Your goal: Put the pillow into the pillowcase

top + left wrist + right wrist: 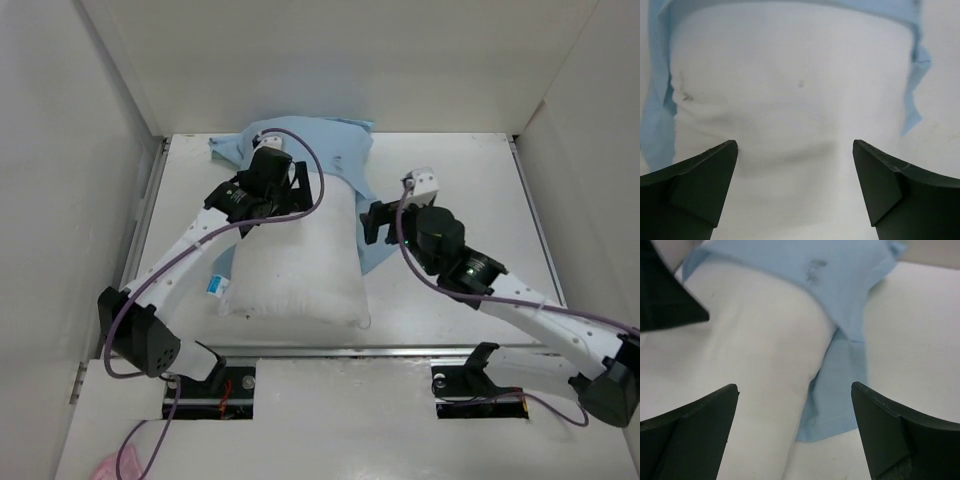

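The white pillow (290,270) lies lengthwise in the middle of the table, its far end tucked under the light blue pillowcase (335,150). A small blue-and-white tag (215,287) shows at its near left corner. My left gripper (298,187) hovers open over the pillow's far part; its wrist view shows the pillow (790,90) between the fingers and the pillowcase (880,9) edge beyond. My right gripper (373,222) stands open at the pillow's right side, over a loose pillowcase flap (840,395) beside the pillow (750,360). Neither gripper holds anything.
White walls close in the table (460,180) on the left, back and right. A metal rail (400,351) runs along the near edge by the arm bases. My left gripper's finger (665,295) shows at the top left of the right wrist view.
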Available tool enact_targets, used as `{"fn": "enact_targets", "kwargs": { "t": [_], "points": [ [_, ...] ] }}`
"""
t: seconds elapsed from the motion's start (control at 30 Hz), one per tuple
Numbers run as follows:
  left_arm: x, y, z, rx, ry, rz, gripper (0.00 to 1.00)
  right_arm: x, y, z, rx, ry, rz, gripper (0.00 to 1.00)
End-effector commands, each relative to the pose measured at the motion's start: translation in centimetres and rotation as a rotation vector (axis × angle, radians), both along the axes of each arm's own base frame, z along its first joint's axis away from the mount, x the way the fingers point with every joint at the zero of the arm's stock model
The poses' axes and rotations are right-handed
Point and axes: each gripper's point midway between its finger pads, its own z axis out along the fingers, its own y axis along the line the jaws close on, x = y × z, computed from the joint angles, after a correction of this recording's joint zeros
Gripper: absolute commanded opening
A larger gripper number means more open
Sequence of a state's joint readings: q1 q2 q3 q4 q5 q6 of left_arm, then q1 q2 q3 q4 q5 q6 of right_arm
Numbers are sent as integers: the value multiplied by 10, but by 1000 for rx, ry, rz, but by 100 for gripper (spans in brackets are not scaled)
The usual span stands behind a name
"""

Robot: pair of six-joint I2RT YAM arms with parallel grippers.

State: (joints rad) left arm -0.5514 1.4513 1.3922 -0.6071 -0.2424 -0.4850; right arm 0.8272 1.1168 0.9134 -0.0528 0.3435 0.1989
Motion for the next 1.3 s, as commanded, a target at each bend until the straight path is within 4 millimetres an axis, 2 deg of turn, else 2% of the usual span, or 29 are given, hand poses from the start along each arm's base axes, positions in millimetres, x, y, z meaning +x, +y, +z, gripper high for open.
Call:
{"fn": "enact_targets", "kwargs": {
  "t": [0.0,0.07,0.1,0.13,0.17,0.2,0.23,0.27,0.33,0.5,0.6,0.67,0.7,0.73,0.77,0.8,0.83,0.87,0.9,0.93,1.0,1.03,1.07,1.1,1.13,1.17,1.2,1.23,1.27],
  "points": [
    [2,-31,69,-88,-215,-148,100,21,-65,29,65,-111,-307,100],
    [2,-45,62,-87,-191,-194,100,30,-75,25,45,-103,-322,100],
    [3,-56,47,-57,-150,-222,100,40,-87,20,29,-83,-345,100],
    [9,-61,52,-45,-156,-215,100,47,-92,16,-1,-48,-353,100],
    [14,-65,47,-17,-141,-207,100,60,-92,-6,-56,17,-357,100],
    [20,-76,23,33,-86,-213,100,67,-93,-16,-66,57,-361,100],
    [24,-79,25,61,-71,-207,100,79,-95,-16,-62,79,-353,100],
    [33,-73,20,101,-61,-144,100,88,-92,-41,-107,146,-345,98],
    [44,-71,-8,187,19,-91,100,99,-90,-55,-114,178,-334,98],
    [52,-74,-63,273,130,-73,100,131,-58,-99,-77,202,-182,93],
    [56,-78,-90,272,171,-92,100,140,-33,-106,-43,194,-55,92],
    [64,-72,-113,283,221,-78,79,146,-14,-114,-31,191,36,92],
    [63,-71,-120,290,246,-66,62,146,2,-111,1,186,118,92],
    [70,-72,-115,301,228,-53,45,154,7,-124,-4,199,118,92],
    [73,-72,-121,308,229,-36,0,159,9,-130,-10,214,118,89],
    [74,-70,-117,302,224,-3,0,164,13,-133,-10,225,127,85],
    [76,-66,-117,301,225,7,0,173,20,-126,1,209,141,60],
    [80,-65,-109,300,197,19,0,174,25,-139,-24,217,180,45],
    [83,-67,-94,273,161,22,0,176,29,-137,-17,214,198,29],
    [90,-65,-88,248,131,36,0,178,32,-130,-2,206,204,0],
    [95,-63,-72,206,89,38,0,173,30,-108,9,174,206,0],
    [105,-60,-68,186,65,55,0,159,26,-113,-1,188,201,0],
    [112,-61,-53,144,30,83,0,149,21,-74,26,112,204,0],
    [118,-59,-43,137,-3,117,0,134,21,-63,37,108,214,0],
    [129,-55,-44,132,-11,155,0,120,20,-54,46,107,221,0],
    [142,-51,-23,101,-49,193,0,98,19,-59,43,135,236,0],
    [151,-50,-16,76,-72,224,0,73,14,-32,65,112,256,0],
    [156,-54,-18,55,-69,244,0,54,13,-25,78,117,281,0],
    [165,-48,-10,42,-92,277,0,24,20,-32,95,154,343,0]
  ]
}}
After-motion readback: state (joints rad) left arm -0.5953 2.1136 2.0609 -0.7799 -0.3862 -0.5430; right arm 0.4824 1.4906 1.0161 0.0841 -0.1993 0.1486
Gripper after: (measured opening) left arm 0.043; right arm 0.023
